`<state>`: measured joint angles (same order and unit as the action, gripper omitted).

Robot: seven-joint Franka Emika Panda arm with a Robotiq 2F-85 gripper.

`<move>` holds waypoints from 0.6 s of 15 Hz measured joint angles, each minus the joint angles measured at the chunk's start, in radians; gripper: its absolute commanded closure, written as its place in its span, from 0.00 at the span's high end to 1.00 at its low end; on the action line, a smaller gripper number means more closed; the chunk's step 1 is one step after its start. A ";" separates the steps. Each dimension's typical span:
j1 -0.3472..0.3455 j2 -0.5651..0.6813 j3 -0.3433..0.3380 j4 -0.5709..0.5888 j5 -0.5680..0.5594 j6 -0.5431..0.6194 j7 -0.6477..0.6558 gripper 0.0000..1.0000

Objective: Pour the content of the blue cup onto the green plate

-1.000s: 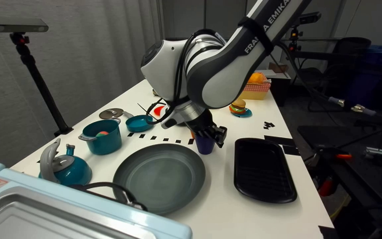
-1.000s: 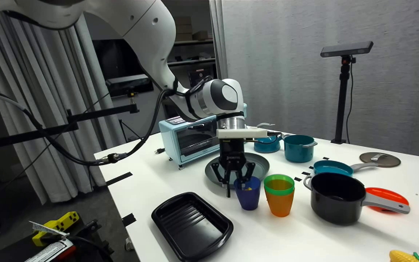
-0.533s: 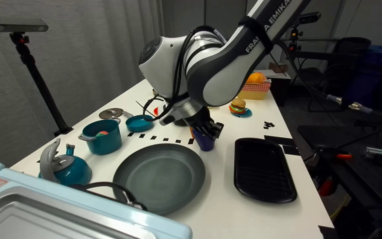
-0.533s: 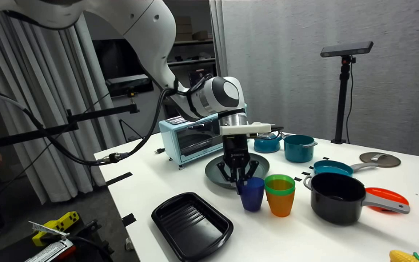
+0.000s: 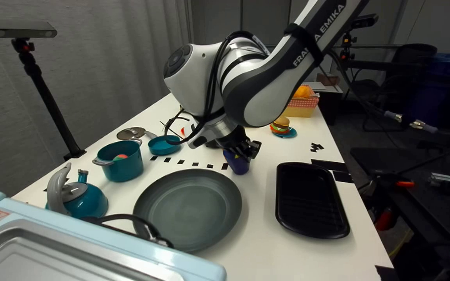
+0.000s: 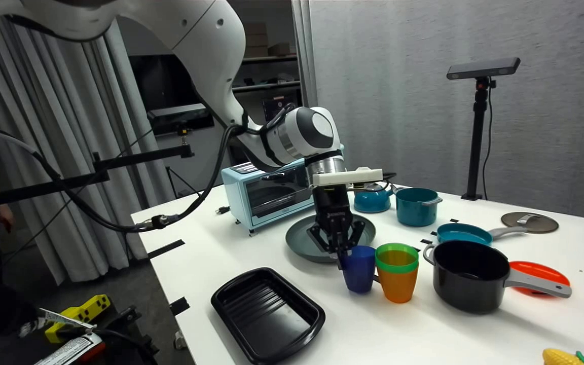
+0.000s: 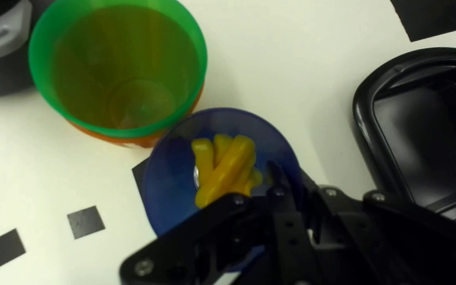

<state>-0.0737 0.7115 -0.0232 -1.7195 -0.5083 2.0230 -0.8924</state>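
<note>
The blue cup point(image 6: 360, 274) stands close against the stacked green cup point(image 6: 393, 259) and orange cup point(image 6: 398, 286). It looks slightly tilted in an exterior view point(image 5: 237, 165); whether its base touches the table I cannot tell. The content, several yellow pieces point(image 7: 222, 172), lies inside the blue cup point(image 7: 164, 194) in the wrist view. My gripper point(image 7: 293, 178) is shut on the cup's rim, with one finger inside and one outside. The gripper also shows at the rim in both exterior views point(image 5: 250, 153) point(image 6: 341, 259). The green plate point(image 5: 188, 210) lies beside the cup with a bare surface.
A black tray point(image 5: 311, 201) lies on the cup's other side from the plate. A black pot point(image 6: 467, 279) stands past the stacked cups. A teal pot point(image 5: 123, 164), a kettle point(image 5: 88, 201) and a light-blue oven point(image 6: 266, 195) stand round the plate.
The gripper has gone from open to shut on the blue cup's rim. The cup has shifted towards the stacked cups and tilted slightly. The stacked cups have moved a little the same way.
</note>
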 measured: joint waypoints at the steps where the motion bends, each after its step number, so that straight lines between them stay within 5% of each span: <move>1: 0.000 0.000 0.000 0.000 0.000 0.014 -0.006 0.02; 9: -0.002 0.000 -0.001 -0.001 0.000 0.129 -0.008 0.02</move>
<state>-0.0753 0.7111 -0.0242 -1.7204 -0.5084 2.1523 -0.9009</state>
